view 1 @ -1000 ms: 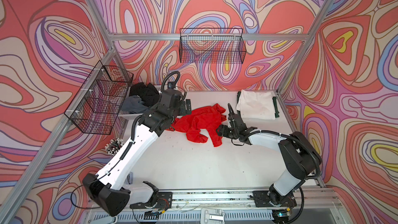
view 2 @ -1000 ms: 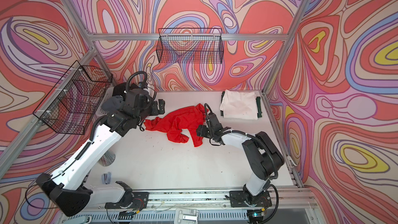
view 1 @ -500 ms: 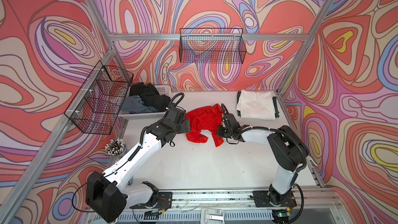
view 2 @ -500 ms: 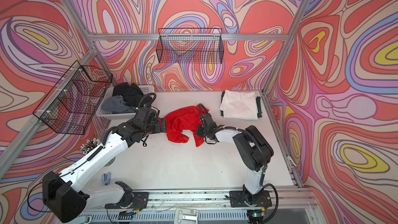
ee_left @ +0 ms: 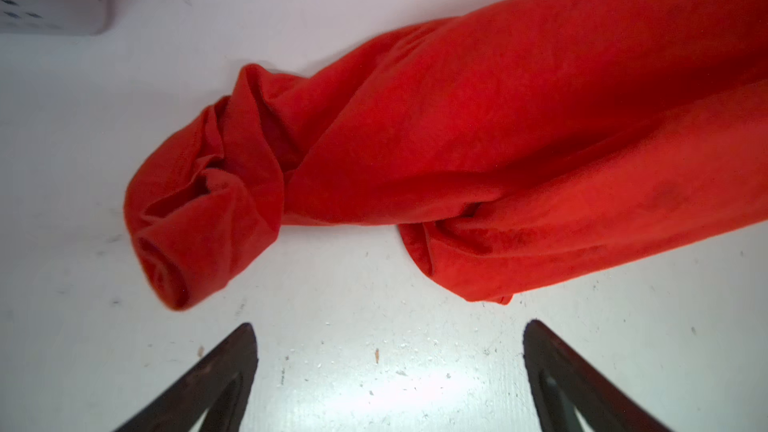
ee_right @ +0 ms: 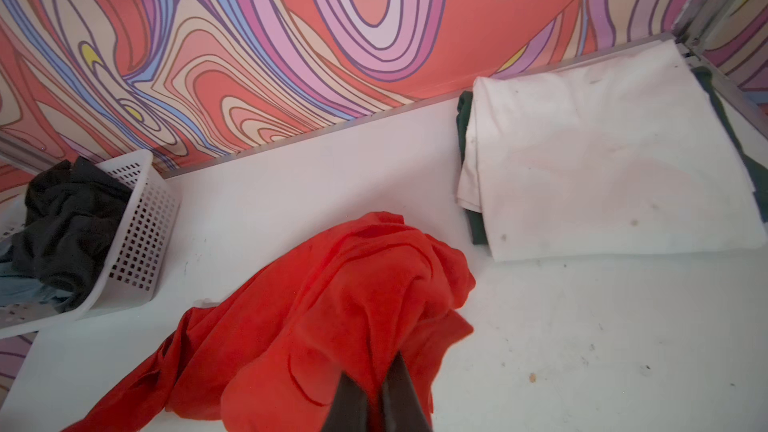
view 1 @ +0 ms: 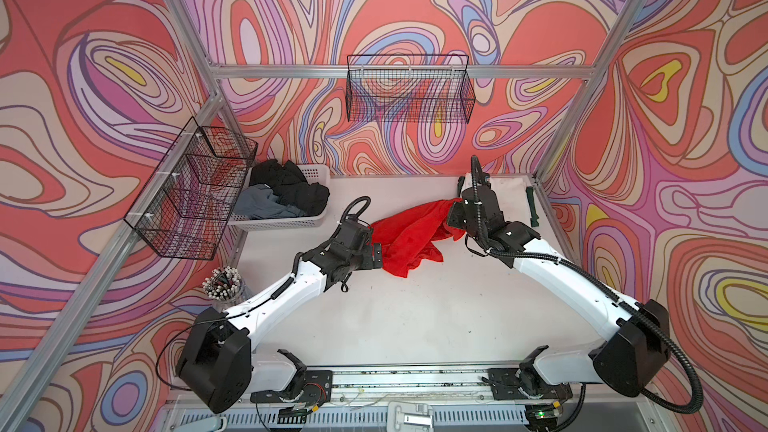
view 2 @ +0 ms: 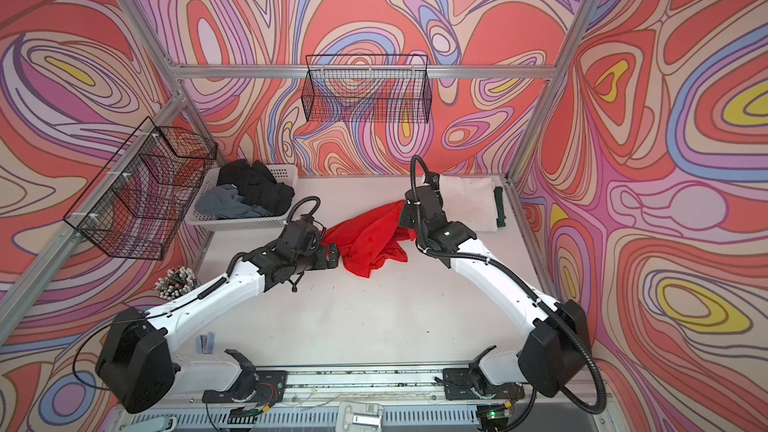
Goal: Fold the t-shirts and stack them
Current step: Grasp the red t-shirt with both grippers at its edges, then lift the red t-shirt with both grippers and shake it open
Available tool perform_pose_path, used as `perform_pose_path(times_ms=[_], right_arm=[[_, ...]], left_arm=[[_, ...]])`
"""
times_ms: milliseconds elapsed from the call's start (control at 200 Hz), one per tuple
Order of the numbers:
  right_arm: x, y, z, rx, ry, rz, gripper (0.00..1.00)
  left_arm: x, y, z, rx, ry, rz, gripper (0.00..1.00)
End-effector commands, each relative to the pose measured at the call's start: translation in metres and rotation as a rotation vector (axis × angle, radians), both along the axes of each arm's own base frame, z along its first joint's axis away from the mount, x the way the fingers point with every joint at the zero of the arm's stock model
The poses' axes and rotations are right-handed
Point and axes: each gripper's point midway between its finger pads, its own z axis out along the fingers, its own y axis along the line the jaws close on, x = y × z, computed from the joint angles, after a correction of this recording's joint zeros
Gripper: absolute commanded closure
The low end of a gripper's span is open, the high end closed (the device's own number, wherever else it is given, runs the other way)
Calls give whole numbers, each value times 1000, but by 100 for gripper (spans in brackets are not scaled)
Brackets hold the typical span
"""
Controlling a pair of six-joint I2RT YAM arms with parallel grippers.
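Note:
The red t-shirt (view 1: pixel 409 238) (view 2: pixel 370 243) lies crumpled mid-table, and its far right end is pulled up off the table. My right gripper (view 1: pixel 454 210) (ee_right: pixel 376 371) is shut on that raised end, with cloth pinched between its fingers. My left gripper (view 1: pixel 376 255) (ee_left: pixel 388 326) is open just short of the shirt's (ee_left: pixel 457 139) near left folds and touches nothing. A folded white t-shirt (ee_right: pixel 602 160) (view 2: pixel 465 201) lies on a dark green one (ee_right: pixel 465 118) at the back right. Black (view 1: pixel 291 189) and grey (view 1: pixel 262 205) t-shirts fill the basket.
The white perforated basket (view 1: pixel 282 222) (ee_right: pixel 141 234) stands at the back left. Black wire baskets hang on the back wall (view 1: pixel 409 89) and on the left wall (view 1: pixel 195 189). A cup of pens (view 1: pixel 222 282) stands at the left edge.
My right gripper closed on the red shirt and lifted its end up and towards the back right. The left arm swung from the basket down to the shirt's left side.

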Motion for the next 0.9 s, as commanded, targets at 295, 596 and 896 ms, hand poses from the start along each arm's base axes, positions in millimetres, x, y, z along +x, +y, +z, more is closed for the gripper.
perform_pose_path(times_ms=[295, 596, 896], right_arm=[[10, -28, -26, 83, 98, -7, 100], [11, -31, -17, 112, 91, -10, 100], [9, -45, -18, 130, 92, -31, 100]], left_arm=[[-1, -89, -49, -65, 21, -145, 4], [30, -117, -90, 3, 82, -143, 9], [44, -123, -96, 44, 86, -130, 64]])
